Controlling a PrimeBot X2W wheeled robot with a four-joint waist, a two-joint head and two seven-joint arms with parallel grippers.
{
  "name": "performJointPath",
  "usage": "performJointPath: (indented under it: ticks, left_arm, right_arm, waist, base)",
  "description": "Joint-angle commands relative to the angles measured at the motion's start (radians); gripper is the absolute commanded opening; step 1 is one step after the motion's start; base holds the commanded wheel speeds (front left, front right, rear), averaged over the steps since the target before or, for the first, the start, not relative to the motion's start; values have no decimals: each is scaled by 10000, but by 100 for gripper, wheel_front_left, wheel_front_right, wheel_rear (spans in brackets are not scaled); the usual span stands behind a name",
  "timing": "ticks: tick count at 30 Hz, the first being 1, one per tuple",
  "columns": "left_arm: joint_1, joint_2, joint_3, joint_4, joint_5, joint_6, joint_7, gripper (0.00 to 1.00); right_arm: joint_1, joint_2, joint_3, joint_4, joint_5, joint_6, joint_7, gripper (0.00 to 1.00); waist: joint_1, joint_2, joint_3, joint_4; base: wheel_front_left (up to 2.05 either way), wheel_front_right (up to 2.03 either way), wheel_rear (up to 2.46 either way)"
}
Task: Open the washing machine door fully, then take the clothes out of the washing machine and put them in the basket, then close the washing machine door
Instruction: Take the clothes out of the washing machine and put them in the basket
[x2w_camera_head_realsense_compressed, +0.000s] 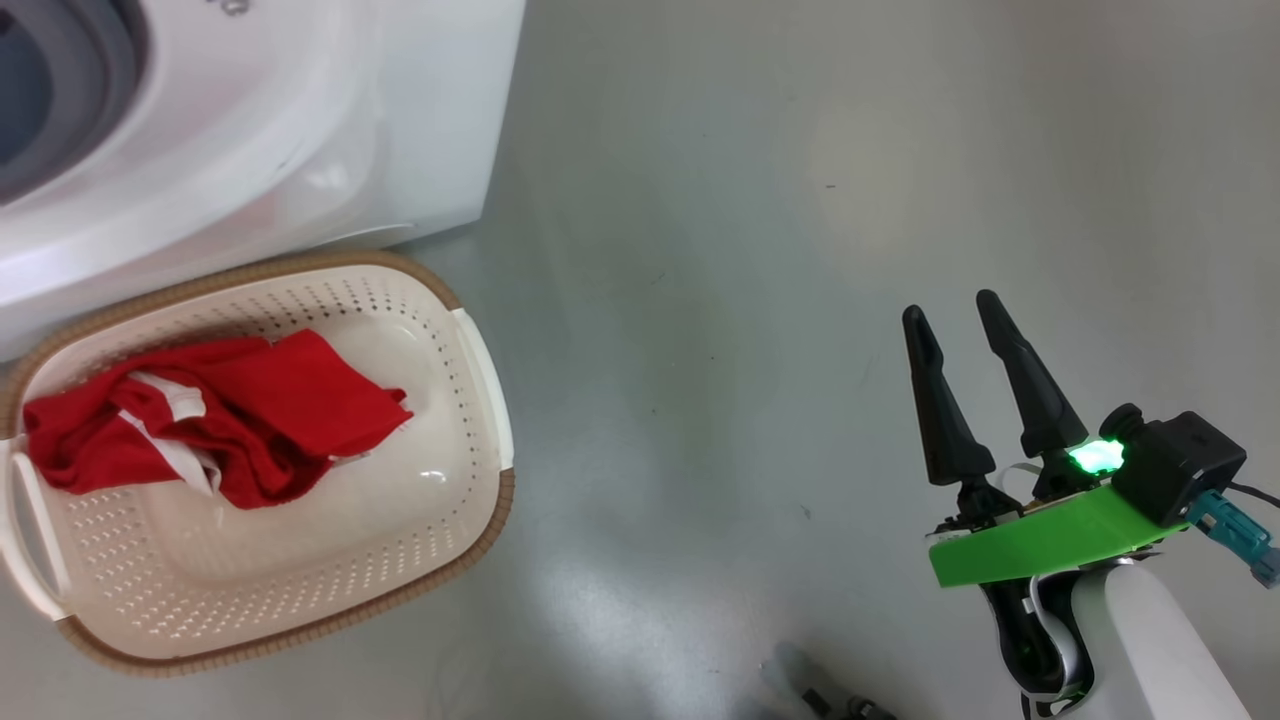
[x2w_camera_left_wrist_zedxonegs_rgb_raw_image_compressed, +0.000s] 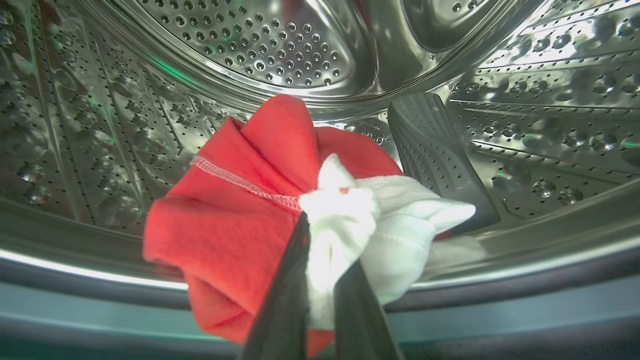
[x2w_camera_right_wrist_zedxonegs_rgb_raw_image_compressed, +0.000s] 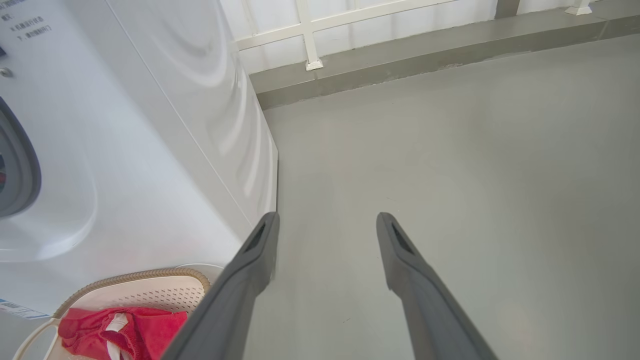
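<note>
Head view: one basket (x2w_camera_head_realsense_compressed: 425, 545) on floor (x2w_camera_head_realsense_compressed: 750, 250), just beside washing machine (x2w_camera_head_realsense_compressed: 300, 130); one red garment (x2w_camera_head_realsense_compressed: 260, 420) lies inside it. Right end effector (x2w_camera_head_realsense_compressed: 950, 307) released, over bare floor.

Left wrist view: left end effector (x2w_camera_left_wrist_zedxonegs_rgb_raw_image_compressed: 326, 242) clenched on second garment (x2w_camera_left_wrist_zedxonegs_rgb_raw_image_compressed: 230, 225), red with white panel, low in steel drum (x2w_camera_left_wrist_zedxonegs_rgb_raw_image_compressed: 280, 55). Best to draw straight back, lifting cloth clear of front lip so no fold snags.

Right wrist view: fingers (x2w_camera_right_wrist_zedxonegs_rgb_raw_image_compressed: 240, 280) apart, nothing between.

Count: two garments, one basket.
</note>
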Motion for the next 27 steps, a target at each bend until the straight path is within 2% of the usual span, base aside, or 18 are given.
performJointPath:
  ticks: [1,8,16,20,21,27]
  left_arm:
    - [-54,479,10,-161,19,72,-89,0]
    - [136,129,455,-427,-748,-354,-268,0]
    - [1431,-748,1206,-2660,-1773,-938,-280,0]
    - [2064,-1102,1468,-3594,-1984,-1083,-281,0]
    - [2737,-1466,1782,-4519,-2149,-1273,-282,0]
    - [4078,-2245,2309,-6146,-2196,-1662,-282,0]
  right_arm:
    - [-43,-120,127,-239,81,48,-65,100]
    - [-66,-120,-10,-197,-40,48,-65,100]
    - [-5,-120,-293,-97,-384,48,-65,100]
    - [61,-120,-358,-54,-512,48,-65,100]
    - [164,-120,-453,0,-625,48,-65,100]
    - [436,-120,-617,98,-824,48,-65,100]
  waist:
    - [0,0,-26,53]
    - [0,0,-290,324]
    - [0,0,-831,860]
    - [0,0,-1087,1016]
    - [0,0,-1360,1168]
    - [0,0,-1868,1452]
  base:
    - [0,0,0]
    - [0,0,0]
    - [0,0,0]
    - [0,0,0]
    - [0,0,0]
    - [0,0,0]
